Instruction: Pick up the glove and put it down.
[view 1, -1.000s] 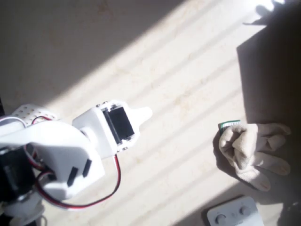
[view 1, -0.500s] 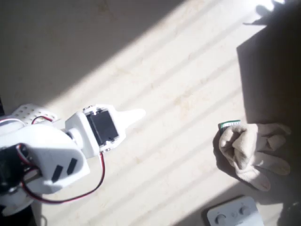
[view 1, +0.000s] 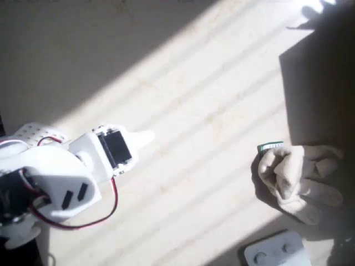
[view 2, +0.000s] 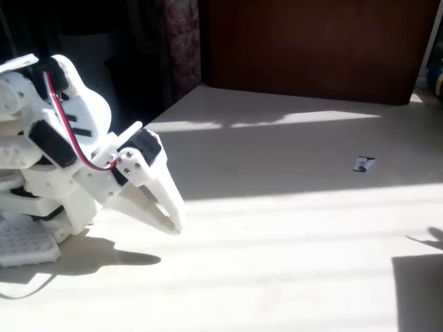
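White plastic arm (view 2: 62,145), chunky printed segments with rounded shells. Black servo blocks set into joints; one black servo face (view 1: 115,148) framed in white housing near wrist, small screws at corners. Red cable (view 2: 73,142) loops from upper segment to wrist; in overhead view same red cable hangs in curve below arm. End effector (view 2: 169,214) white, two long tapered fingers ending in blunt tips. White perforated base plate (view 2: 24,242) with grid of holes.

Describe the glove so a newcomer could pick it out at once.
In the overhead view, start at the pale table and go to its lower right. The glove lies there, crumpled, between a small green card and a flat grey device. It alone is cream, soft fabric with stubby fingers.
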Action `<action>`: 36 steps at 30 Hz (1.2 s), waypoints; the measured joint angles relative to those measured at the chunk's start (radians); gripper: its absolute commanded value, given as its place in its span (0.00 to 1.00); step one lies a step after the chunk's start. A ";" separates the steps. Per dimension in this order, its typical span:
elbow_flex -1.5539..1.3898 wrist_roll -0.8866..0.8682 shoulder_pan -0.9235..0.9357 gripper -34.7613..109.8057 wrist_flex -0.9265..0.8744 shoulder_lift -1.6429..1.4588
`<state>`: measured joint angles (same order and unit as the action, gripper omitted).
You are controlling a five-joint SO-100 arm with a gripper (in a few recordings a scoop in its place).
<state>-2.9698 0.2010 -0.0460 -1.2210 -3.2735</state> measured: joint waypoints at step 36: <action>-0.018 0.000 0.000 0.24 0.000 -0.008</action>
<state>-2.9882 0.2010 -0.0460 -1.2210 -3.2812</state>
